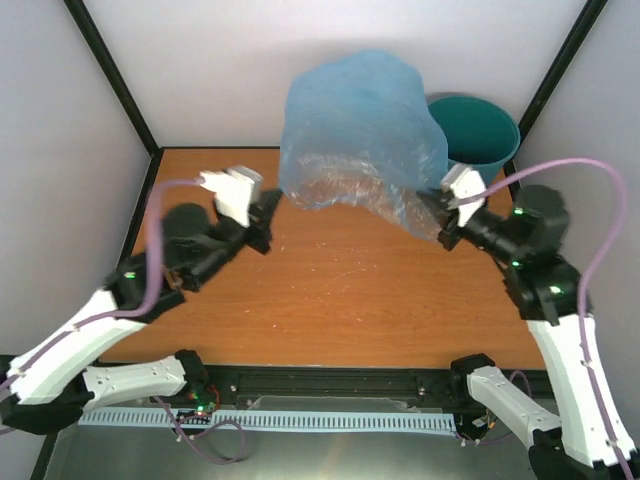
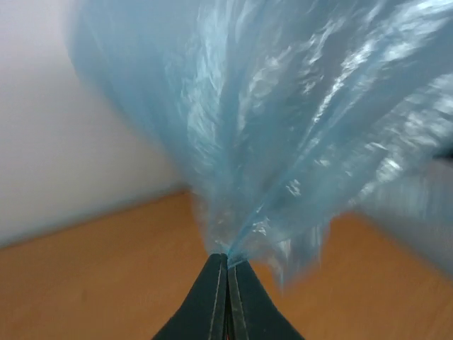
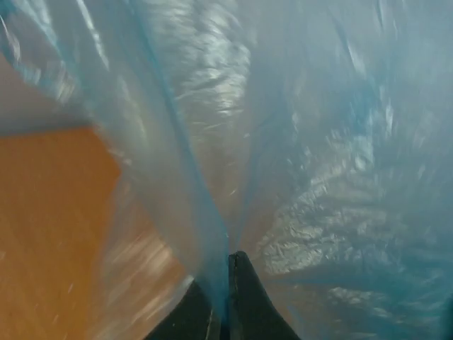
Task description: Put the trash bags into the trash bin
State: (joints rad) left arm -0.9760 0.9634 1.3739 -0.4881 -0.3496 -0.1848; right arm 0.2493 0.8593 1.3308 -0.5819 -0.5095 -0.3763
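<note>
At the far half of the table, in the top view, the trash bag hangs in the air between the two arms. It is a light-blue, thin, wrinkled film, puffed up like a dome, and its lower part is more clear, so the table shows through it. The left gripper meets the bag at its lower left edge, and the right gripper meets it at its lower right edge. From this view I cannot tell how the jaws stand. The trash bin, dark teal and round, stands upright in the far right corner with its mouth open to the top. The right side of the bag covers a part of the bin's left rim in this picture.

In the left wrist view, the two dark fingers are pressed together and they pinch a gathered point of the bag, which spreads upward like a fan and fills most of the picture. Below it are the orange table and a pale wall.

In the right wrist view, the fingers are also closed tight, with a fold of the blue film caught between them. The film rises over nearly the whole picture, and the table shows at the left.
</note>
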